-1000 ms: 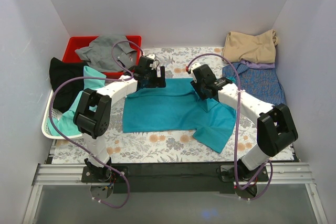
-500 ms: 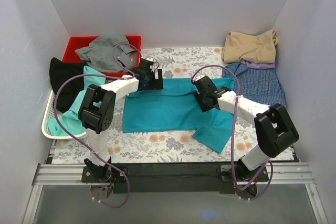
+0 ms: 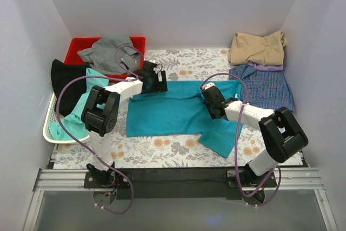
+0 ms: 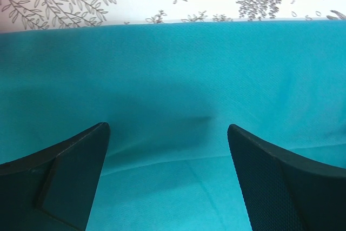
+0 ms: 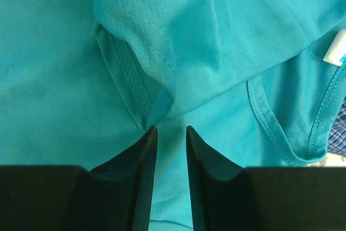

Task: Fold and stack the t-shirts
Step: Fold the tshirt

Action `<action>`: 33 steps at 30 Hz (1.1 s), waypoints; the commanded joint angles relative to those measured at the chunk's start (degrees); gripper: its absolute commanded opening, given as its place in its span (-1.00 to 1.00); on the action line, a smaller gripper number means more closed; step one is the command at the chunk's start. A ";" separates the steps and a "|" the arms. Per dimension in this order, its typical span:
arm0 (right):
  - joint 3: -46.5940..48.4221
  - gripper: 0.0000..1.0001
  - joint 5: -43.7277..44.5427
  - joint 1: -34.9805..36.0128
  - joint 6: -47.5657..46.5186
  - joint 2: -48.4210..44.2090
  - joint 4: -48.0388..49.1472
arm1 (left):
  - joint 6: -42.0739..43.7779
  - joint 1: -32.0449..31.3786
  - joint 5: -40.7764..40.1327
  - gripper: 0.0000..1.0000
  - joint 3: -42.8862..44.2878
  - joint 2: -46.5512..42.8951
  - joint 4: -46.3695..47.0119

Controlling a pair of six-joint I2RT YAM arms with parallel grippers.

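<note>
A teal-blue t-shirt lies spread on the flowered table, one sleeve hanging toward the near right. My left gripper is wide open just above the shirt's far left edge; the left wrist view shows both fingers apart over flat teal cloth. My right gripper is down on the shirt's right part. Its jaws are nearly closed with teal cloth between the tips, beside a folded hem. A tan shirt and a checked shirt lie at the far right.
A red bin holding a grey garment stands at the far left. A white basket at the left holds black and mint-green shirts. White walls close in the sides and back.
My right gripper has moved nearer and lower, from the shirt's far edge onto its right middle. My left gripper has stayed at the far left edge.
</note>
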 commanded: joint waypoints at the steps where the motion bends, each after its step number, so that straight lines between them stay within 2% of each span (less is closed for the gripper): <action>1: 0.08 -0.31 1.35 -0.14 0.42 -1.29 4.18 | -0.87 0.98 0.37 0.80 1.54 -0.05 1.42; 6: 2.10 -0.12 -0.76 -0.14 1.21 -4.90 3.12 | -0.95 1.24 0.63 0.80 1.01 -0.49 1.68; 20: 2.20 -0.13 0.90 -0.66 4.47 1.25 6.46 | -0.78 1.24 1.60 0.80 1.19 -0.40 1.95; 23: 2.02 -0.38 2.49 -0.75 3.94 0.91 6.29 | -0.60 1.33 1.25 0.80 1.10 -0.49 1.95; 24: 2.02 -0.58 3.19 -0.84 3.94 0.38 5.41 | -0.60 1.33 1.16 0.80 1.01 -0.49 1.95; 27: 1.23 -0.81 5.04 -1.10 2.72 -2.08 5.14 | -0.34 1.33 0.98 0.80 1.10 -0.40 1.95; 33: 1.76 -0.89 7.68 -1.19 2.71 -7.00 0.05 | -0.16 1.33 1.16 0.80 1.19 -0.05 1.86</action>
